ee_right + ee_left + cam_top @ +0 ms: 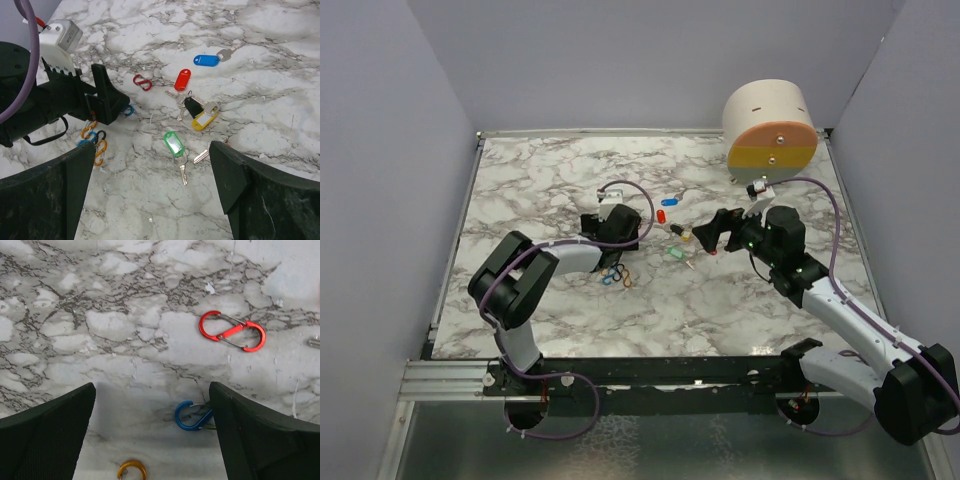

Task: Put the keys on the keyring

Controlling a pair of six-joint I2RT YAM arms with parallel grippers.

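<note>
**Desk:** What are you listing, largest first?

**Operator:** I'm logging:
- Marble table (740,310).
- Left gripper (151,387): jaws standing wide, carrying nothing, hovering over a blue clip (192,416) at lower centre.
- Right gripper (152,145): also gaping and empty, facing the keys (204,120) mid-frame.
- Keyring (96,145): bunch lying at lower left.

**Desk:** And your approach?

**Operator:** I'm planning to pin one clip flat. Then I'm taking the green-tagged key (173,143) by its tag, since it's lying apart from the tangle.

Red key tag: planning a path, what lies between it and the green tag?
Black-tagged silver keys lie between red tag and green tag, right wrist view.
</note>
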